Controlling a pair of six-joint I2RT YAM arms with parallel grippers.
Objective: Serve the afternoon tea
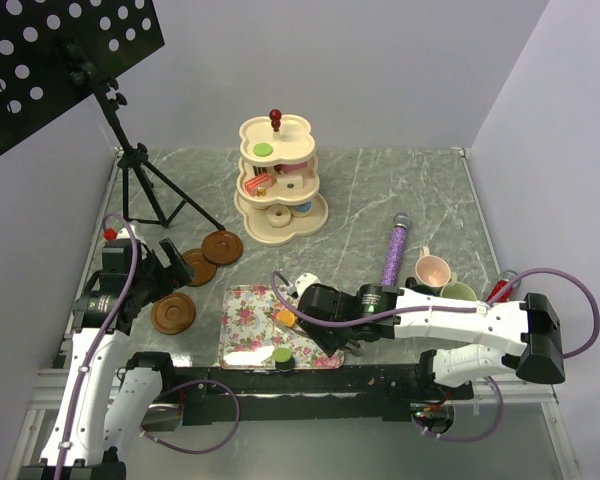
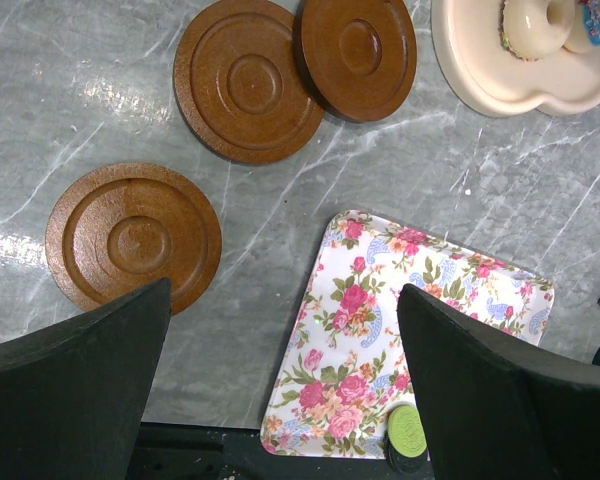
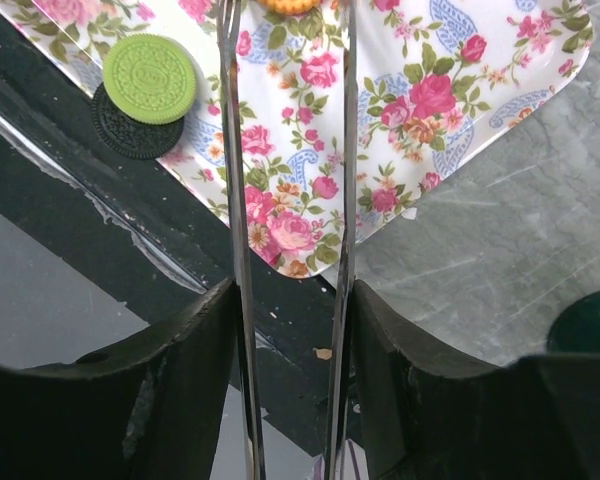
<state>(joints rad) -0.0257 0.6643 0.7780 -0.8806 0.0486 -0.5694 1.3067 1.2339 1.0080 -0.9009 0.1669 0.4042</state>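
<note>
The right hand (image 3: pixel 290 290) is clenched on a pair of metal tongs (image 3: pixel 232 150), one finger pressing each blade from outside. The blades run forward over the floral tray (image 3: pixel 430 100), and their tips bracket an orange macaron (image 1: pixel 286 317) lying on it. My judgement is that tongs are used because the sweet is too small and flat for the broad fingers. Whether the tips already pinch it cannot be told.

The left hand (image 2: pixel 283 290) is released, its jaws wide apart and empty. It hovers over the table (image 2: pixel 80 100) beside the nearest brown saucer (image 2: pixel 133 237), apparently parked clear of the working arm.

The cream three-tier stand (image 1: pixel 255 225) is at the far middle of the table, with a doughnut (image 2: pixel 535 25) on its lowest tier. A second saucer (image 2: pixel 250 80) touches a third saucer (image 2: pixel 358 55) near the stand. The pink mug (image 1: pixel 433 268) and pale green mug (image 1: pixel 458 292) stand just beside each other on the right, neither on a saucer.

A green macaron (image 3: pixel 150 78) rests on a dark biscuit (image 3: pixel 120 135) that overhangs the tray's near edge. That pair could easily be knocked off.
</note>
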